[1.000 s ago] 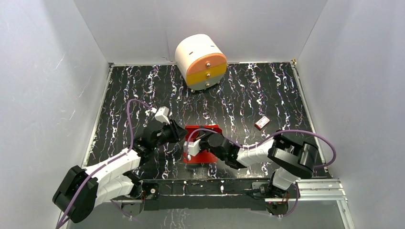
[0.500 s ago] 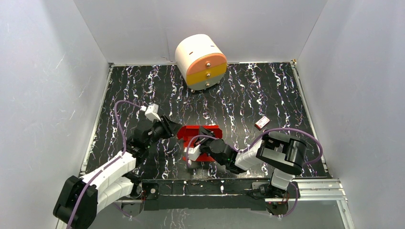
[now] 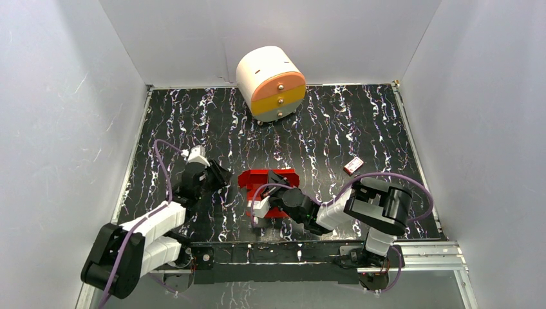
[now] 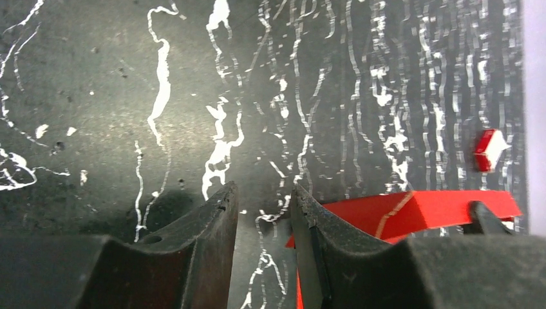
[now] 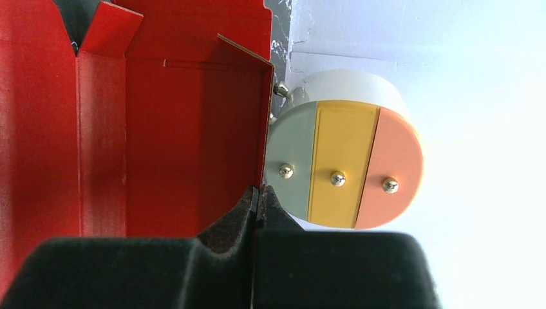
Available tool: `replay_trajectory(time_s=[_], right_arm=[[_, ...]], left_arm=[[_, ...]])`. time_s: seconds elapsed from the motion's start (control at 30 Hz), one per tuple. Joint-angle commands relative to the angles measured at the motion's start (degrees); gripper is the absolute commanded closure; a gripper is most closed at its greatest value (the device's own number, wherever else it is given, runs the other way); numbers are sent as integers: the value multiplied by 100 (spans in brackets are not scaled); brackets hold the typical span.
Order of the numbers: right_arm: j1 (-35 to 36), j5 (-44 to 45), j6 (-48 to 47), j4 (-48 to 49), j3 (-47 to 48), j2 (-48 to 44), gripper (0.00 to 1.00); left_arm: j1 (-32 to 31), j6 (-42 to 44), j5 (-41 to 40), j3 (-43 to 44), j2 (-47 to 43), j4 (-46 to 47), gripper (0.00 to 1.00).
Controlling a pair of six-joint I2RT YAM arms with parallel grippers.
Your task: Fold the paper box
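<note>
The red paper box (image 3: 255, 178) lies partly opened near the table's front middle, with flaps and walls standing up. My right gripper (image 3: 278, 183) reaches over it from the right. In the right wrist view that gripper (image 5: 259, 192) is shut on the thin edge of one upright wall of the box (image 5: 167, 129). My left gripper (image 3: 222, 175) hovers just left of the box, apart from it. In the left wrist view the left gripper (image 4: 261, 193) is open with only table between its fingers, and the box (image 4: 418, 209) lies beyond the right finger.
A round white, orange and yellow drawer unit (image 3: 270, 82) stands at the back wall, also seen behind the box in the right wrist view (image 5: 344, 164). A tiny red-and-white packet (image 3: 353, 165) lies right of the box. White walls enclose the table.
My left gripper has drawn back to the left, away from the box, with its jaws a little wider. The right arm shifted slightly and now holds still on the box.
</note>
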Motion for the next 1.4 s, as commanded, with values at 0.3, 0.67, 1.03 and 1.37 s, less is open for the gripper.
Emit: replay_trajectory(time_s=[0.3,0.67,1.03,1.37], right_arm=[[55,-73,-377,298,36,156,100],[55,-137,-467,226,107,236,100],[54,-195,-455,61,129,180,100],[80,-277,-367,-86,107,178,100]], left_arm=[[31,843,1000,422,1056,716,65],[-152,1159,2078,280,964,1113,67],[-482,1395,2268,369,1184,1243,70],[-644,1745,2025,448,1512,1634,70]])
